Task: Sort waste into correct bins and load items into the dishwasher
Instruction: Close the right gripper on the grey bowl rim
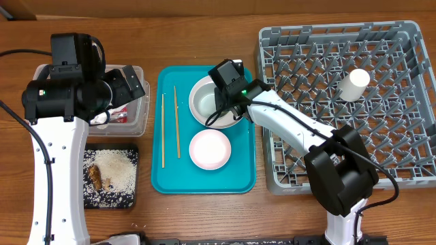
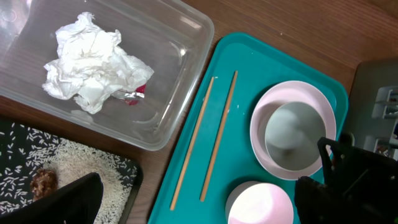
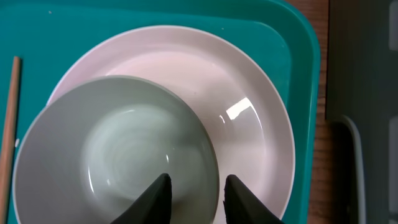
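The right gripper (image 3: 196,190) is held over the teal tray (image 3: 62,37), its jaws narrowed astride the rim of the grey bowl (image 3: 118,155) that is set on the white plate (image 3: 249,106). The rim is not pinched. The left gripper (image 1: 136,85) is spread wide and empty above the clear tub (image 2: 180,74), where the crumpled napkin (image 2: 93,62) and red wrapper (image 2: 138,92) are seen.

Our left arm (image 1: 51,156) — folded at the elbow, left pincer (image 1: 129,85) spread wide. Our right arm (image 1: 286,122) — stretched forward, wrist turned down, right pincer (image 3: 194,198) with fingers narrowly apart.
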{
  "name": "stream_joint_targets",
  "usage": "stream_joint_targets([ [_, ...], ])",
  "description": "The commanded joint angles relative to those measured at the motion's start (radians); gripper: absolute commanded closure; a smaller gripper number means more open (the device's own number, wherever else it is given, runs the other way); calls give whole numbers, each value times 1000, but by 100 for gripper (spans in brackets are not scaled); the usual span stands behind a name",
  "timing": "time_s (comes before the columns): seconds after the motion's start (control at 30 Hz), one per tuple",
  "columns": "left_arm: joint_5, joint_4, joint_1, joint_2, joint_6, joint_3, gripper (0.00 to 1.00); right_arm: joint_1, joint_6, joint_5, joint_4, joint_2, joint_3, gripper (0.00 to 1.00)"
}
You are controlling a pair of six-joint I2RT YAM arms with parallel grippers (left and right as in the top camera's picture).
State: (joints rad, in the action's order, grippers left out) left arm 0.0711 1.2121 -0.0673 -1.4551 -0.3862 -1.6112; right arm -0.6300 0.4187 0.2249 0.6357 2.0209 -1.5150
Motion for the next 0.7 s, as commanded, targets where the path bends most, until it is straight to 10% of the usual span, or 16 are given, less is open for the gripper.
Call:
stream_joint_targets([
  [0.0, 0, -1, 2, 2, -6, -14, 0, 3, 3, -2, 5, 7, -18, 70],
  [0.67, 0, -1, 2, 2, -6, -14, 0, 9, 3, -35, 26, 7, 17, 75],
])
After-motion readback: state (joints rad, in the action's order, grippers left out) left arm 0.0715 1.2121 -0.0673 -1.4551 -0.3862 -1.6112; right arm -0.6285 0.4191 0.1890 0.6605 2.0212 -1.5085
